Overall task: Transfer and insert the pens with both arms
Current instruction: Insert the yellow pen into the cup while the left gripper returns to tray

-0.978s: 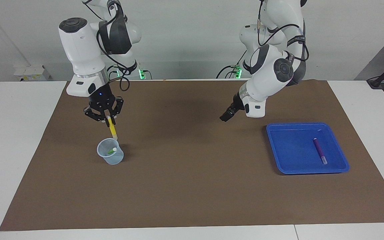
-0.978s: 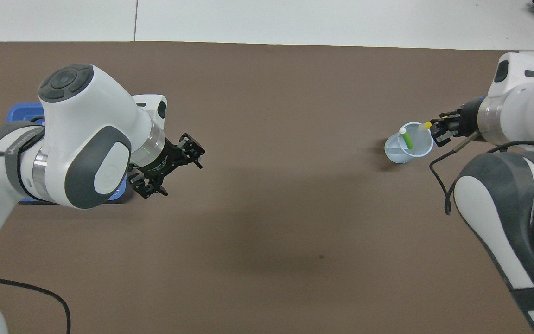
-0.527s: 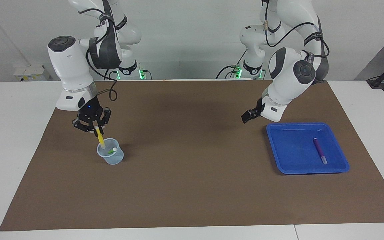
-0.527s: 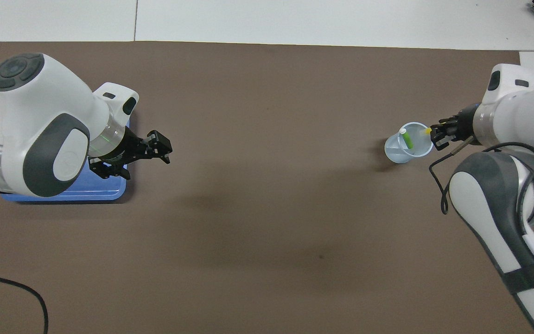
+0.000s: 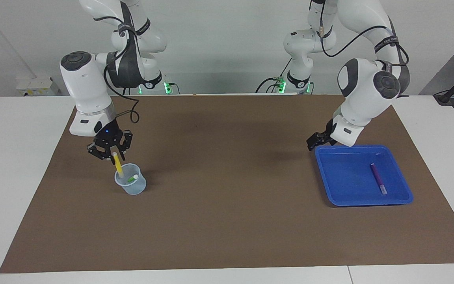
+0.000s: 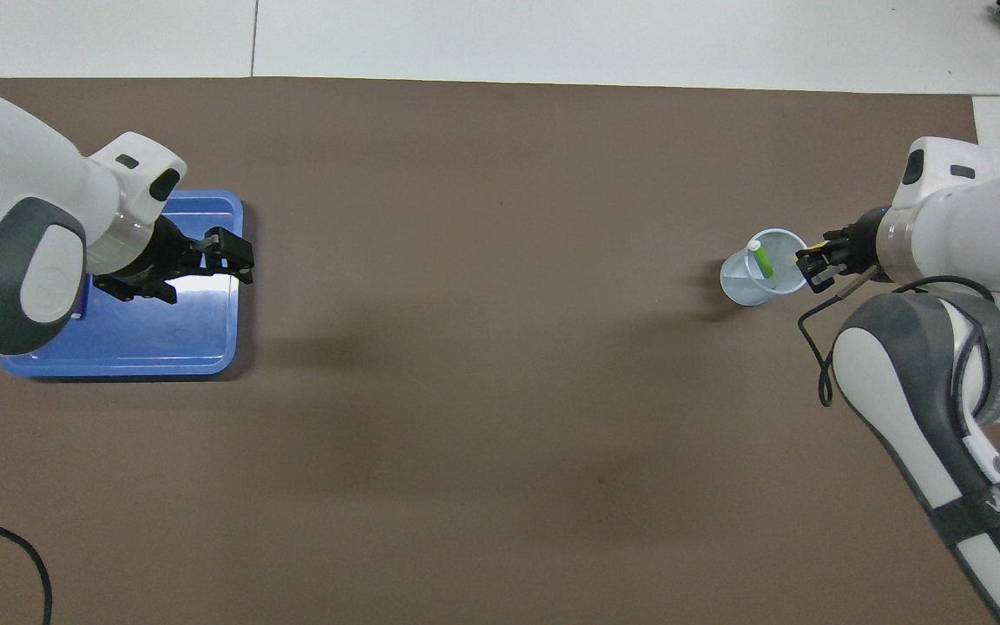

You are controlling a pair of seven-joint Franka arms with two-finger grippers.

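Observation:
My right gripper (image 5: 112, 154) is opening at the top of the yellow pen (image 5: 119, 167). The pen leans with its lower end inside the clear cup (image 5: 132, 188). The green pen (image 5: 132, 178) stands in the same cup, and it also shows in the overhead view (image 6: 762, 262) next to my right gripper (image 6: 811, 260). My left gripper (image 5: 313, 141) is open and empty over the corner of the blue tray (image 5: 341, 189) nearest the robots and the table's middle. The purple pen (image 5: 377, 178) lies in the tray. In the overhead view my left arm hides it.
A brown mat (image 5: 227, 205) covers the table, with white table surface around it. The white bases of my two arms, with green lights (image 5: 300, 59), stand at the robots' end. The cup (image 6: 747, 282) and the tray (image 6: 161, 347) sit at the two ends of the mat.
My right gripper has lowered the yellow pen from beside the cup's rim into the cup. My left gripper has swung from over the mat's middle to over the tray's corner.

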